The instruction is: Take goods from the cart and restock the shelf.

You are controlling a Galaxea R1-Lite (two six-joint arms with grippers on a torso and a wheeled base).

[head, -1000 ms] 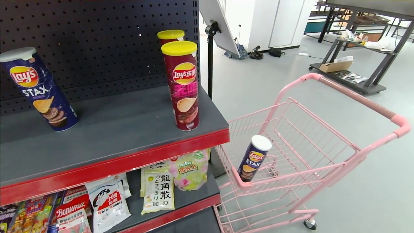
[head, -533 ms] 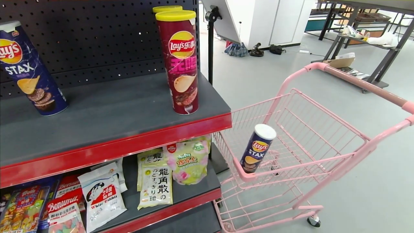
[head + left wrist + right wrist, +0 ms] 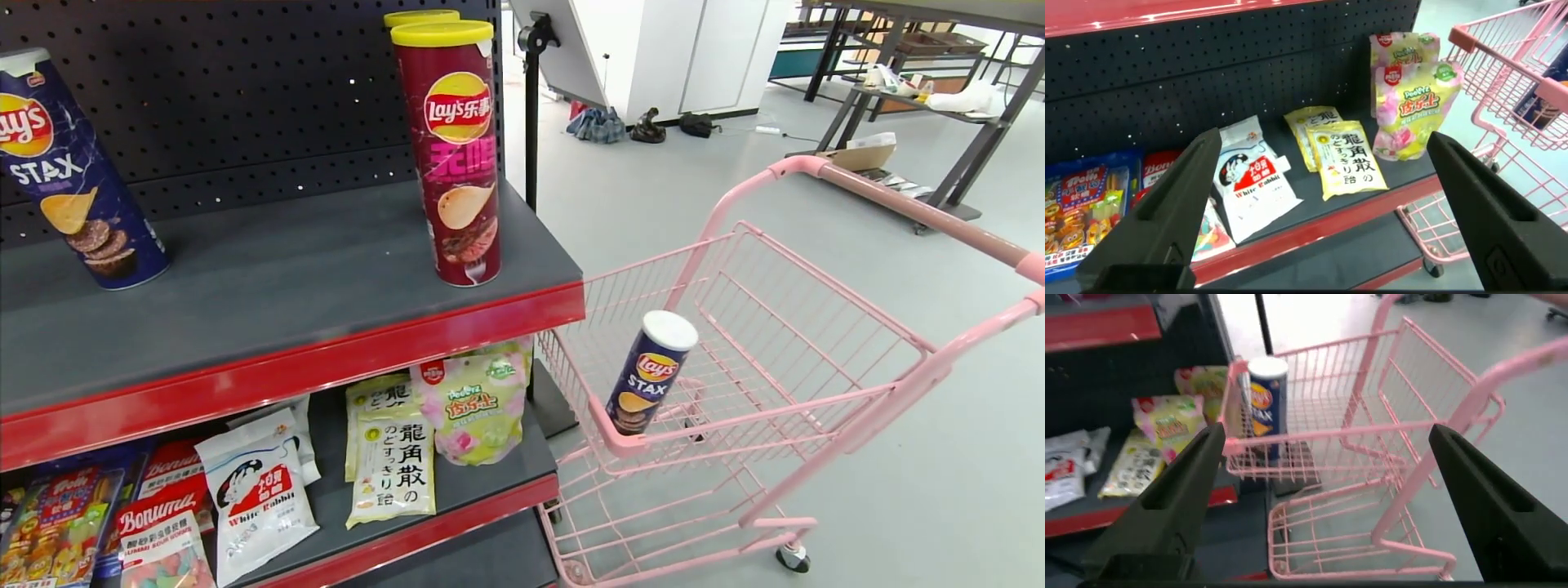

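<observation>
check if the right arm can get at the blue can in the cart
Probably yes: the open right gripper faces the blue can, which stands in a corner of the cart, its top above the rim with nothing over it.

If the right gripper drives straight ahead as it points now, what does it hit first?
Likely the front basket rail of the pink cart; the blue chip can stands off-centre, toward one finger of the open right gripper. Depth is hard to judge.
</observation>
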